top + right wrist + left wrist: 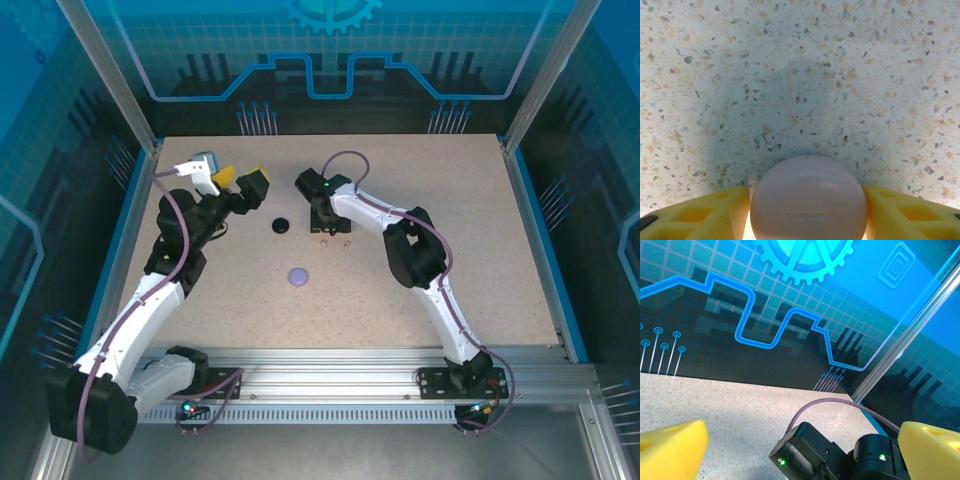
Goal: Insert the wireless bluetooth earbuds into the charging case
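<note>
Earbuds [345, 244]: in the top view, two tiny pale specks lie on the table [470, 260], which I take for one pair. They sit just on the near side of the right gripper [322, 218], toward the arm bases. They are too small to tell colour or which way the stems point. No other earbuds can be made out.

Right gripper: pointed down at the table. In the right wrist view its yellow fingers [700, 214] stand either side of the pale pink case [807, 197], pads facing its left and right flanks. The case rests on the table; whether the fingers have closed onto it yet, and how firm any grip is, I cannot tell. The case is round, so it has no long axis to line up on. A faint seam runs across its front from one finger toward the other. The lid looks shut.

Left gripper [240, 182]: raised off the table at the far left and aimed at the back wall. Its jaws are spread wide with nothing between them.

Other cases: the black case [281, 226] lies between the two grippers. The lilac case [298, 276] lies nearer the bases, apart from both.

Key relation: the pale specks are just beside the right jaws and well apart from the left ones, so the right arm is nearer. Judgement: with the right jaws taken up by the case, the free left arm would have the longer reach across.
</note>
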Motion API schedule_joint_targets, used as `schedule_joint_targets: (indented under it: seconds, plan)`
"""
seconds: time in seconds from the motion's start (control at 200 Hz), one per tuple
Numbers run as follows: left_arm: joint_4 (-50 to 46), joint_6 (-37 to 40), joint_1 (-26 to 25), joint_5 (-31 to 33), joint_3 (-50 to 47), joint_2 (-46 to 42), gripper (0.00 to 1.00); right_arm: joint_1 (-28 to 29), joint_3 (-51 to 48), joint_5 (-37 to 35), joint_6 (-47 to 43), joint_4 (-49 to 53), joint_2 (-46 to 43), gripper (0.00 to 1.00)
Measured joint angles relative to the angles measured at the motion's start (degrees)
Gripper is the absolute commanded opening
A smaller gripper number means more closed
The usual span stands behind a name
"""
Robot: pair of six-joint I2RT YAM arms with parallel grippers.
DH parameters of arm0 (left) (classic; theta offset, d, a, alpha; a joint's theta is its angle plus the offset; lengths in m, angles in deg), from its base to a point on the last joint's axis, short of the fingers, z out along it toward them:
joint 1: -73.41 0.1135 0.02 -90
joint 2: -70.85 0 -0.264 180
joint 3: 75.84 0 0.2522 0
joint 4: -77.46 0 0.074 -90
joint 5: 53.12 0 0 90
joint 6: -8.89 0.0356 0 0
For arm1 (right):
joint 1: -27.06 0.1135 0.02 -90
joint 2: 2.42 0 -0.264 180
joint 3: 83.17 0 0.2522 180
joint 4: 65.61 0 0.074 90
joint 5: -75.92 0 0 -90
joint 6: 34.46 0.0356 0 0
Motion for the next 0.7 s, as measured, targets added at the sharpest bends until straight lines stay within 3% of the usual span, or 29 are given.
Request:
schedule_joint_targets:
  seconds: [0.355, 0.7]
  plan:
    - [1.40, 0.00, 0.00, -2.38, -0.55, 0.20, 0.99, -0.42, -0.17, 0.92, 0.20, -0.76, -0.11, 0.40]
    - [4.26, -0.22, 0.00, -7.19, -3.15, 2.91, 0.99, -1.36, -5.68, 0.96, -0.50, -3.93, -4.09, 0.35]
